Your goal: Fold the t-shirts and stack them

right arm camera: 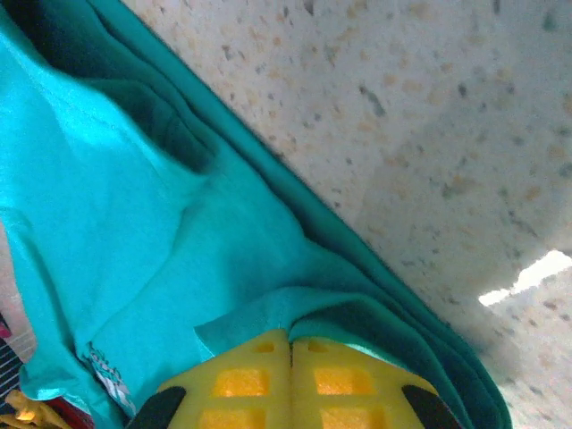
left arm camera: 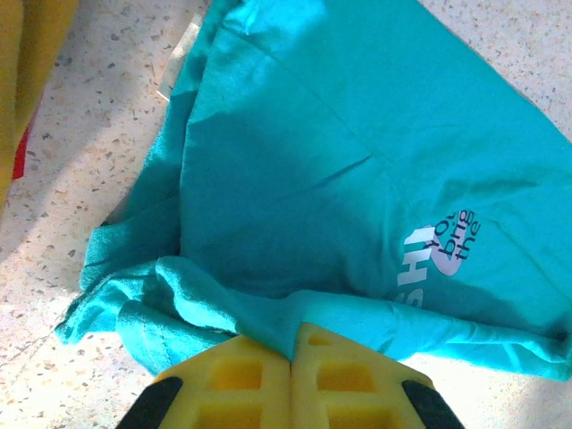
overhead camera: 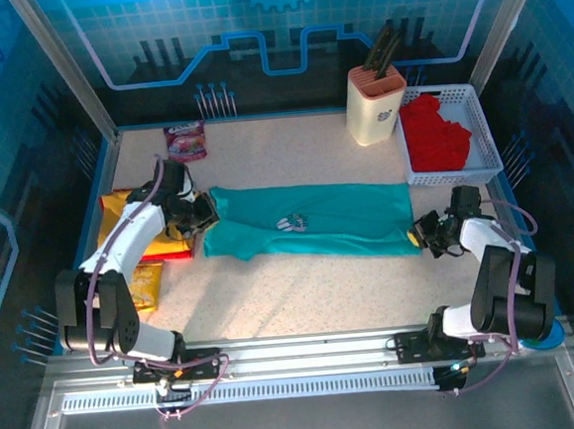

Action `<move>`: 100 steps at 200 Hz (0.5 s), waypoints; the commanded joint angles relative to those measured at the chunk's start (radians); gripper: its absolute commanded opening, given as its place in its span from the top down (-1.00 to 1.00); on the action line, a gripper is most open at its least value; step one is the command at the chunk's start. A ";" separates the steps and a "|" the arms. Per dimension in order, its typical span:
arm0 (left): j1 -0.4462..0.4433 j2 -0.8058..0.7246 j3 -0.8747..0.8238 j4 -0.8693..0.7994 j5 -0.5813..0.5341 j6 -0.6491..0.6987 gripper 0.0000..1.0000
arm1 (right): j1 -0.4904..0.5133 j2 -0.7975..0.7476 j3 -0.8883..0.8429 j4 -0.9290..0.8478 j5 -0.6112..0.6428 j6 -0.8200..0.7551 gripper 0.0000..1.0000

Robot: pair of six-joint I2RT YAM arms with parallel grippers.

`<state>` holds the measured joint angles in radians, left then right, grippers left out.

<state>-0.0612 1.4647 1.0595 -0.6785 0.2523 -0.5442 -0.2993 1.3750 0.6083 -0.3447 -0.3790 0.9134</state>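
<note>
one readable print, on the tee
teal t-shirt (left arm camera: 313, 134): sideways chest print (left arm camera: 440, 253), small dark words apparently "you bring the", large white letters beside them unclear.

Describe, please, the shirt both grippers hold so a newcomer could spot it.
On the table, look across the middle. The teal t-shirt lies stretched there, left gripper and right gripper pinching its ends. Unlike the red cloth in the basket, it bears a white print.
</note>
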 commanded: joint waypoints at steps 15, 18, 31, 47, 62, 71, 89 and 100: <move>0.017 0.042 0.046 -0.008 0.015 0.026 1.00 | -0.039 0.025 0.050 0.029 -0.059 -0.016 1.00; 0.018 0.048 0.050 -0.007 0.015 0.025 1.00 | -0.041 0.027 0.051 0.033 -0.062 -0.015 1.00; 0.021 0.069 0.060 -0.002 0.016 0.027 1.00 | -0.046 0.042 0.060 0.042 -0.073 -0.011 1.00; 0.023 0.094 0.076 0.003 0.020 0.027 1.00 | -0.047 0.071 0.080 0.043 -0.078 -0.013 1.00; 0.023 0.117 0.093 0.005 0.024 0.027 1.00 | -0.048 0.096 0.087 0.054 -0.083 -0.010 1.00; 0.024 0.126 0.100 0.006 0.026 0.027 1.00 | -0.048 0.107 0.088 0.061 -0.083 -0.010 1.00; 0.024 0.143 0.110 0.010 0.020 0.029 1.00 | -0.048 0.123 0.084 0.077 -0.080 -0.007 1.00; 0.026 0.155 0.120 0.009 0.015 0.030 1.00 | -0.048 0.134 0.081 0.083 -0.077 -0.007 1.00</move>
<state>-0.0494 1.5986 1.1397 -0.6701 0.2596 -0.5392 -0.3305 1.4853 0.6754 -0.2855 -0.4385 0.9115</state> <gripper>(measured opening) 0.063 0.055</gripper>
